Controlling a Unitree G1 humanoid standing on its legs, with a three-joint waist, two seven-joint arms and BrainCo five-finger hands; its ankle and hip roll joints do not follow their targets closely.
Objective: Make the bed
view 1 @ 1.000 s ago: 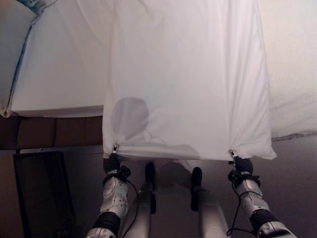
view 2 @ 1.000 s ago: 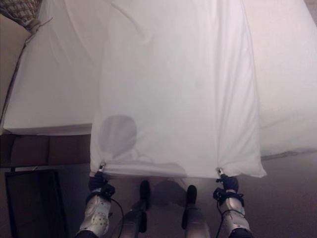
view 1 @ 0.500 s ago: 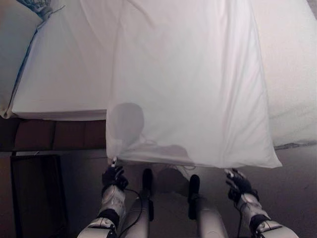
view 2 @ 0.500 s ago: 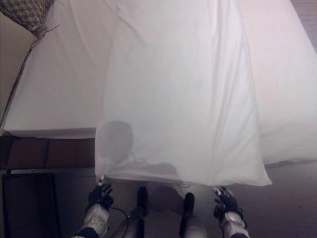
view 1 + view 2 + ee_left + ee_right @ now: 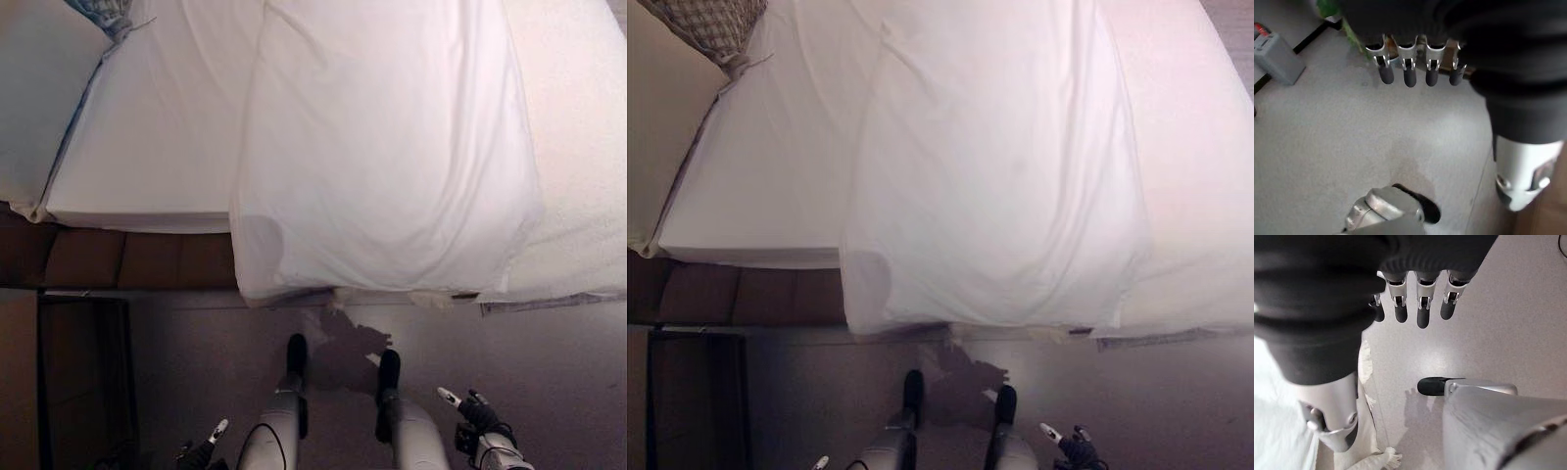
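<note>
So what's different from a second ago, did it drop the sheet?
Yes. Both hands have let go of the white sheet, which has fallen onto the bed, its near edge hanging over the side. The left hand and right hand have drawn back from the bed, fingers straight. The bed is unchanged.

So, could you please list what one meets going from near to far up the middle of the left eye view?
Grey floor → hanging edge of the white duvet → duvet spread over the bed.
</note>
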